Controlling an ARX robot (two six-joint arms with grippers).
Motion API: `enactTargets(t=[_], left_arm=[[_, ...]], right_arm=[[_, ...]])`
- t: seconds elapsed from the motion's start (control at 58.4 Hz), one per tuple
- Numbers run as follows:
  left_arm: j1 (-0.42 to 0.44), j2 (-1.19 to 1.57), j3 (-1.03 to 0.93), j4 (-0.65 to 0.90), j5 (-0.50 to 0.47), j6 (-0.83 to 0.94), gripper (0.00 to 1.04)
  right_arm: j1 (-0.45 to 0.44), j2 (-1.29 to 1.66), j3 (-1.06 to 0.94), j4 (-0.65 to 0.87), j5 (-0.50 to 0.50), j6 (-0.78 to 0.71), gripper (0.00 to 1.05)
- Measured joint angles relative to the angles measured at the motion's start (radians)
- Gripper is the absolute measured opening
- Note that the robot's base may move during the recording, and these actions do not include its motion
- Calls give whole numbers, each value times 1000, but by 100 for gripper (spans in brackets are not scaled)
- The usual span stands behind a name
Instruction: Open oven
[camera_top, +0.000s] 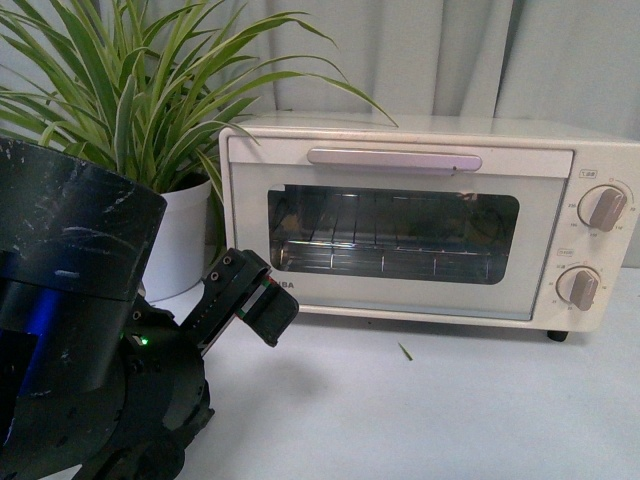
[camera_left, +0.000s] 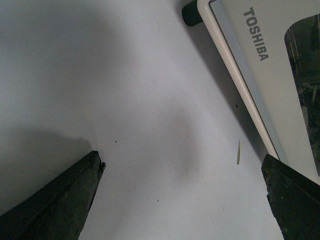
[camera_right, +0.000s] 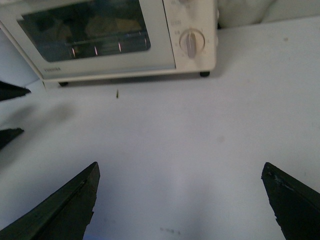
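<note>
Oven: the oven (camera_top: 420, 220) stands on the worktop (camera_top: 430, 410), its door (camera_top: 400, 300) shut flat against the body.
Beside the oven: a striped-leaf plant (camera_top: 120, 100) in a white pot (camera_top: 180, 240) stands just off the oven's left side, with long leaves arching over its top left corner.
Behind the oven: a pale, folded curtain (camera_top: 450, 50).
In front of the oven: a thin green sliver (camera_top: 404, 351) lies on the worktop, near the door's lower edge.
In the way: the left arm (camera_top: 70, 330), black and scuffed, fills the space before the oven's lower left corner.
Oven shape and finish: boxy, cream-white and smooth, on small dark feet (camera_left: 191, 14).
Door parts: a dark glass window with rounded corners, and a long pale bar handle (camera_top: 395, 159) along its top.
Inside: a wire rack (camera_top: 390, 262) glints behind the glass.
Controls: two round knobs (camera_top: 604, 208) sit one above the other on the oven's right panel.
Worktop surface: plain, matte and pale.
Left pincer: the left pincer (camera_left: 182, 157) is spread wide and grasps nothing; one finger (camera_left: 295, 195) lies close to the door's bottom edge, and I cannot tell whether it touches.
Right pincer: the right pincer (camera_right: 180, 166) is spread wide and empty, well apart from the oven's front, over bare worktop.
</note>
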Motion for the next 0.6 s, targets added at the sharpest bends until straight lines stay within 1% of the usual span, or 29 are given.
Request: enactTargets(t=[0.12,0.137,0.223,0.394,0.445,0.6], left_arm=[[0,0,0,0,-6,1,98],[0,0,0,0,-6,1,98],[0,0,0,0,-6,1,98],[-2,0,0,0,-7,1,98],[-6,0,2,-3,-10,1,98],[-16,3,3,-4,-21,2,98]], right_arm=[[131,257,137,198,118,20,95],[160,315,171,236,155,21,95],[233,469,272,298,240,24,95],[325,723,481,301,363,41,95],[346,824,580,258,383,71,95],[373,988,744,174,446,127,95]])
